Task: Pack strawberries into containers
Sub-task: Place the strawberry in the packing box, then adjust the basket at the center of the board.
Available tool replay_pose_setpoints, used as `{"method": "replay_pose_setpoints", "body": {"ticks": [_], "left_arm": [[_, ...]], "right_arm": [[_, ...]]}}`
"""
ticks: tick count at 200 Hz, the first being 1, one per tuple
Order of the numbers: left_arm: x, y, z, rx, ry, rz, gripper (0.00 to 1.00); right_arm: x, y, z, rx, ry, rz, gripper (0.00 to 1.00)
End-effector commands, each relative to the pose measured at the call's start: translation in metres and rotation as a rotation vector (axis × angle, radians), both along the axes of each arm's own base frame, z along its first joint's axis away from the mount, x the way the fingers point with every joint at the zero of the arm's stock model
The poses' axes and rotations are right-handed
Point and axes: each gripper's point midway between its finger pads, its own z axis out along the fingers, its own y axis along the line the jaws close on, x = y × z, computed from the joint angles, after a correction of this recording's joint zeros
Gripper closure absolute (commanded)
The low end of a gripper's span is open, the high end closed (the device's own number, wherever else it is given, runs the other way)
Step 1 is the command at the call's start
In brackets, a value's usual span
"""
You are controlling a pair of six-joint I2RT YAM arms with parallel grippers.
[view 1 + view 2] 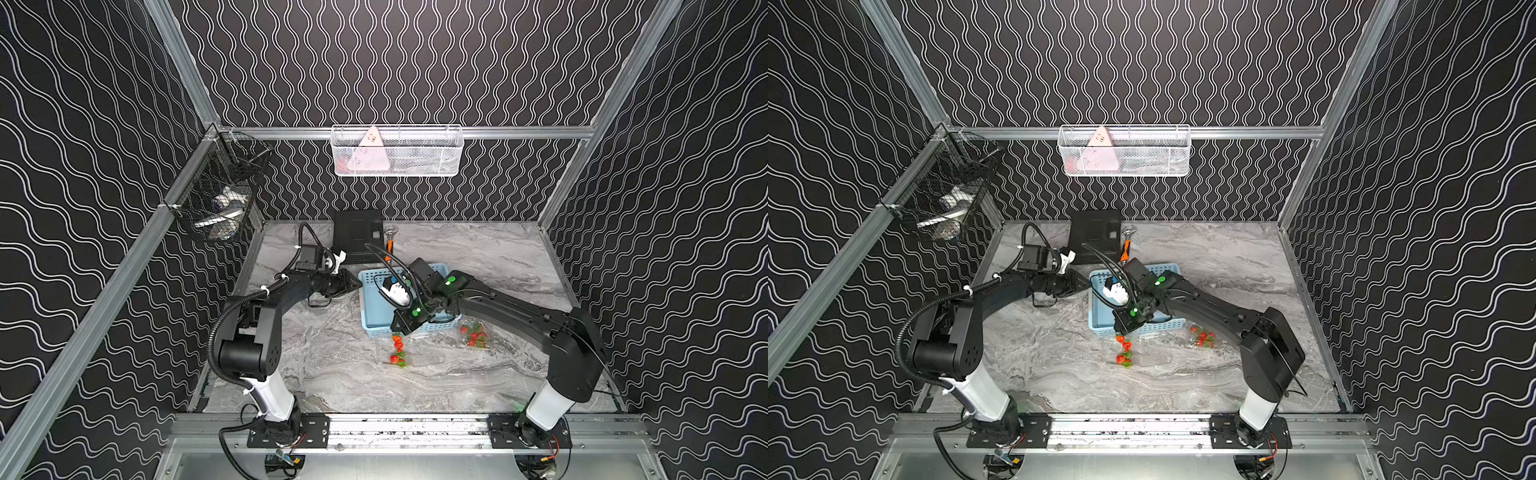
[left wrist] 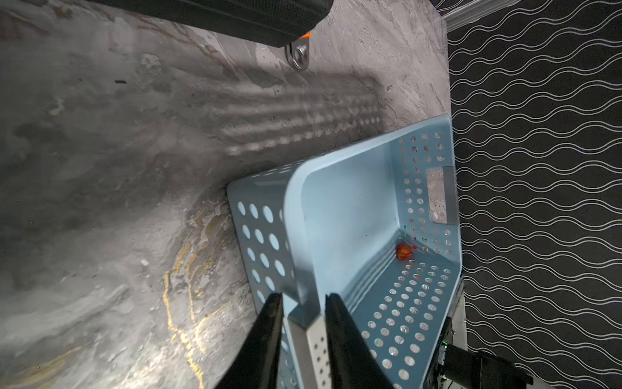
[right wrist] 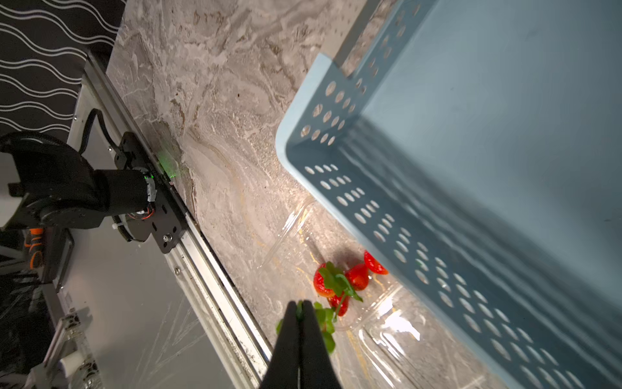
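- On the marble tabletop (image 1: 332, 374), at 6 o'clock of the blue basket (image 1: 370, 311): strawberry cluster (image 1: 398, 351). It has several small, bright red berries with green leafy caps on thin green stems. They lie in a string below the right gripper (image 3: 300, 308).
- Right gripper: jaws pressed fully together, empty, above the cluster's green stem and leaves. The berries lie well below the fingertips.
- Near clamshell (image 3: 390, 320): glossy, transparent plastic, lying under the cluster and just beside the basket's near wall. Whether the lowest berries touch it cannot be told.
- Side clamshell (image 1: 487, 337): at 4 o'clock of the basket, near the right arm. It holds a heap of red berries (image 1: 473, 334) with green tops.
- Blue basket: light blue, with perforated walls. One lone berry (image 2: 404, 251) lies in a corner of its floor.
- Left gripper (image 2: 303, 299): at 10 o'clock of the basket, jaws narrowly apart with one finger on either side of the basket's rim, clamped on it.
- Hard to make out: in both top views the right arm covers much of the basket's inside and the right fingertips. The clamshell outlines show mainly as glints. The number of berries in the side clamshell is unclear.
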Motion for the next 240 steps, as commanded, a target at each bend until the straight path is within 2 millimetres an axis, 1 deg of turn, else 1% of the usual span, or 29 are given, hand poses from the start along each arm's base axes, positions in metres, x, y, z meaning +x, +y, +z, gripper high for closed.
{"method": "replay_pose_setpoints", "body": {"ticks": [1,8,21,28,40,53,66,81,93,116,126,141,167,189,208,219,240], "left_arm": [[0.0,-0.001,0.008,-0.011,-0.023,-0.008,0.72],[0.0,-0.001,0.009,-0.008,-0.026,-0.008,0.72],[0.0,-0.001,0.01,-0.009,-0.027,-0.008,0.72],[0.0,-0.001,0.01,-0.01,-0.027,-0.009,0.72],[0.0,-0.001,0.009,-0.011,-0.025,-0.009,0.72],[0.0,-0.001,0.01,-0.011,-0.027,-0.01,0.72],[0.0,-0.002,0.01,-0.015,-0.026,-0.01,0.72],[0.0,-0.002,0.009,-0.013,-0.025,-0.009,0.72],[-0.001,-0.001,0.01,-0.011,-0.026,-0.009,0.72],[0.0,-0.002,0.011,-0.014,-0.029,-0.01,0.72],[0.0,-0.003,0.011,-0.022,-0.03,-0.01,0.72],[0.0,-0.004,0.011,-0.03,-0.028,-0.012,0.72],[-0.003,-0.01,0.011,-0.019,-0.026,-0.047,0.69],[-0.002,-0.012,0.004,0.025,-0.011,-0.049,0.67],[0.0,-0.005,0.0,0.072,-0.002,-0.025,0.66],[-0.001,0.0,-0.003,0.11,0.004,-0.011,0.65],[-0.003,0.002,-0.004,0.167,0.005,-0.01,0.63]], "right_arm": [[-0.001,0.017,-0.002,0.037,0.01,0.019,0.95],[-0.001,0.017,-0.005,0.02,0.012,0.028,0.91],[0.001,0.016,-0.01,-0.007,0.008,0.042,0.88],[0.001,0.016,-0.009,-0.013,0.006,0.051,0.82],[0.003,0.016,-0.007,-0.025,-0.004,0.06,0.7],[0.006,0.013,-0.003,-0.04,-0.022,0.055,0.6],[0.015,0.007,0.005,-0.052,-0.049,0.038,0.56],[0.037,-0.009,0.016,-0.072,-0.087,-0.022,0.55],[0.057,-0.027,0.024,-0.104,-0.122,-0.08,0.54],[0.092,-0.068,0.03,-0.27,-0.202,-0.167,0.54],[0.105,-0.087,0.03,-0.339,-0.212,-0.213,0.54],[0.12,-0.11,0.026,-0.387,-0.208,-0.28,0.54],[0.135,-0.14,0.018,-0.435,-0.216,-0.367,0.54],[0.141,-0.149,0.023,-0.415,-0.225,-0.42,0.54],[0.144,-0.148,0.028,-0.373,-0.241,-0.439,0.54],[0.144,-0.147,0.028,-0.358,-0.245,-0.439,0.54],[0.142,-0.146,0.026,-0.343,-0.241,-0.439,0.53]]}}
